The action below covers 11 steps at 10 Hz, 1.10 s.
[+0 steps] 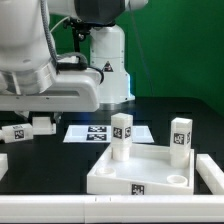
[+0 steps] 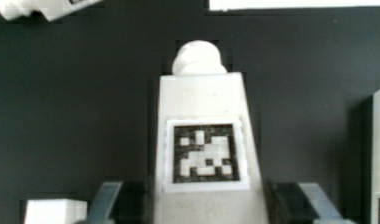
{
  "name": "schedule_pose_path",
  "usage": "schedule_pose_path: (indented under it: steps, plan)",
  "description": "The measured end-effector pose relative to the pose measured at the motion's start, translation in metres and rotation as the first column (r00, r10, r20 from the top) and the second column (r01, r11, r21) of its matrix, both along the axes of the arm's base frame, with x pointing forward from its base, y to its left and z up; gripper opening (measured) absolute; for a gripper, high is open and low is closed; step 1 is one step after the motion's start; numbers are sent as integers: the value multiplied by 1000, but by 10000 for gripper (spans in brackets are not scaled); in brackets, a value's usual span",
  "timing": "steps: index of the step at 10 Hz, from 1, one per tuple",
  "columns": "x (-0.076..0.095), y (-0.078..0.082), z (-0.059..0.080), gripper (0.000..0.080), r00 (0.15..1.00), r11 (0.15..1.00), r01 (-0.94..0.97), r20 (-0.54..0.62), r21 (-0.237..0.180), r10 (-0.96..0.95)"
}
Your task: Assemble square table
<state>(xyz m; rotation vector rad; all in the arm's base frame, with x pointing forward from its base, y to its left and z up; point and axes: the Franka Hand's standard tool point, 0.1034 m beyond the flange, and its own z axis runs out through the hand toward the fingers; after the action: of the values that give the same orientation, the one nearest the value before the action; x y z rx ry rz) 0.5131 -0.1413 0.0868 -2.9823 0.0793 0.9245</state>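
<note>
When the exterior view is considered, the square tabletop (image 1: pixel 105 172) is found lying on the black table (image 1: pixel 165 112), with one peg leg (image 1: pixel 122 137) and a second leg (image 1: pixel 180 139) stood upright at its far corners. In the wrist view a third leg (image 2: pixel 205 120) is laid flat between the fingers (image 2: pixel 110 202) of the gripper (image 2: pixel 205 205), whose jaws are set close on either side, though it cannot be told whether they press it. This leg is judged light, stiff and rather smooth, so it is best held across its flat sides near the tag.

We see white legs (image 1: pixel 122 135) with black-and-white square tags (image 1: pixel 181 140) and a white tabletop (image 1: pixel 110 180). The table (image 1: pixel 50 158) is black, the backdrop (image 1: pixel 190 40) green.
</note>
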Motion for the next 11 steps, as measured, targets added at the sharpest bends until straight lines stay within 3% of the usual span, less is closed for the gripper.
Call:
schedule_pose_path:
  steps: [2,3,4,5,7,9,11]
  plan:
    - [15,2,2,284,990,1000,-11,138,-19,13]
    - [21,23,20,284,980,998,48,194,-33,-40]
    - [40,47,41,284,946,997,67,321,-33,-53]
    - [49,59,53,284,915,997,70,401,-42,-47]
    - [52,54,48,284,878,996,69,477,-52,-36]
    - [58,58,47,284,785,995,77,620,-67,-19]
    - [48,117,43,284,645,981,196,755,-11,-120]
